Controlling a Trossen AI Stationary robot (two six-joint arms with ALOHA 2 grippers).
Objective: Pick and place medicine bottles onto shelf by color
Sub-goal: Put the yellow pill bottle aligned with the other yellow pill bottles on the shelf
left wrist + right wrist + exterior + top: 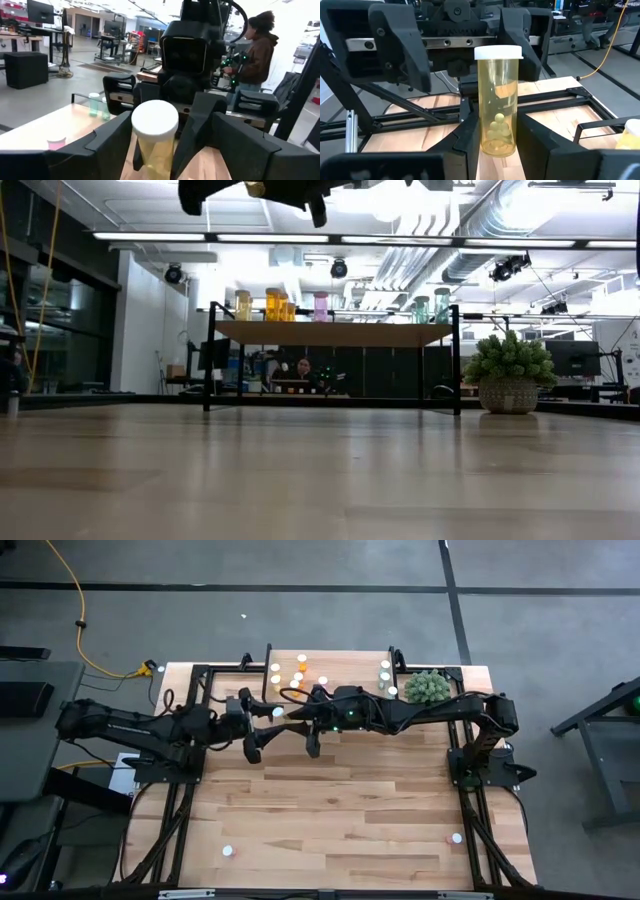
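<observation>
1 yellow bottle [497, 100] gripped by right gripper [495, 150]; left gripper [155, 145] spread around it.

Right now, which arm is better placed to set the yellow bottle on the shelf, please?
The right: the right gripper clamps the yellow bottle, while the left gripper stands open around it, gripping nothing.

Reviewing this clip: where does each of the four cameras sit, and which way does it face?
High: overhead, straight down on wood-plank table; both arms show.
Low: table level, facing black-legged wooden shelf; dark arm parts above.
Left wrist: faces right arm; open left gripper flanks white-capped yellow medicine bottle.
Right wrist: faces left arm; right gripper grips that bottle.
Shared: both wrist views show the bottle.
</observation>
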